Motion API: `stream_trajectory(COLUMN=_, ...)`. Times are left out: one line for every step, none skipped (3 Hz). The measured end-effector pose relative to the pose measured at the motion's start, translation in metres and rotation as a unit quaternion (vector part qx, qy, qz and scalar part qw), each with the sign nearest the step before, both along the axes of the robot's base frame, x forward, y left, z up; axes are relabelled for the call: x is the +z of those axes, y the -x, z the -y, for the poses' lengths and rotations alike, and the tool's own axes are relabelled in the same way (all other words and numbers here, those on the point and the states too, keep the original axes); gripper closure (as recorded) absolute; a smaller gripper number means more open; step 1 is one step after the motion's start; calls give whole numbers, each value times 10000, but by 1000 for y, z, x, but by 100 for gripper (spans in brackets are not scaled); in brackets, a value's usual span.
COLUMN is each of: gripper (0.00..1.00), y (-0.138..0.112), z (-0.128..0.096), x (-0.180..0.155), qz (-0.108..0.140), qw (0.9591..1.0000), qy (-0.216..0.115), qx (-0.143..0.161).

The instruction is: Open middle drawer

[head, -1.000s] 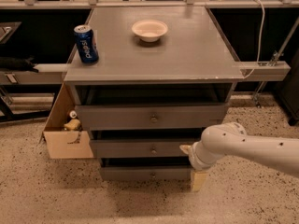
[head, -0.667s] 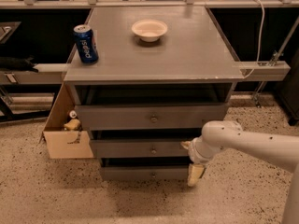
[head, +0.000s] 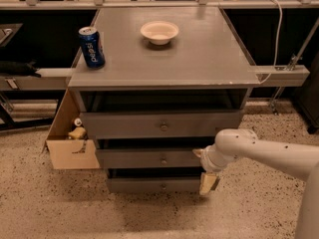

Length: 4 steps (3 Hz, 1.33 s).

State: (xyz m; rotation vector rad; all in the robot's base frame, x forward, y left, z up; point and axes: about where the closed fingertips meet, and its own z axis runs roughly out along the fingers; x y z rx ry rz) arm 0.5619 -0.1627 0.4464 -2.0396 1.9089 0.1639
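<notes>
The grey cabinet (head: 199, 59) has three drawers stacked in its front. The middle drawer (head: 134, 159) has a mid-height flat front with a small round knob (head: 163, 160) at its centre, and its front sits about level with the others. My gripper (head: 209, 183) hangs from the white arm (head: 259, 151) that comes in from the right. It points down at the right end of the middle drawer's front, by the bottom drawer's right corner and well to the right of the knob.
A blue Pepsi can (head: 91, 47) and a white bowl (head: 159, 32) stand on the cabinet top. An open cardboard box (head: 70, 146) with small items sits on the floor against the cabinet's left side. A white cable (head: 275, 34) and a rail run at the right.
The arm has swung a little to the left toward the cabinet, and the gripper has come down slightly to the right end of the middle drawer. The drawers have not moved.
</notes>
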Motion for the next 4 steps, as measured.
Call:
stream_trajectory(gripper=0, y=-34, z=8, x=-16, qz=231, qw=9997, qy=-109, qx=-16)
stream_trajectory(gripper=0, y=-51, z=11, x=-23, qz=339, qw=9993, qy=-148, qx=-12)
stream_trajectory(gripper=0, y=-67, z=7, x=-33, qz=438, qw=9988, qy=-200, qx=-25)
stream_trajectory(gripper=4, y=-77, z=-7, x=-52, qz=307, qw=9991, qy=-277, qx=97)
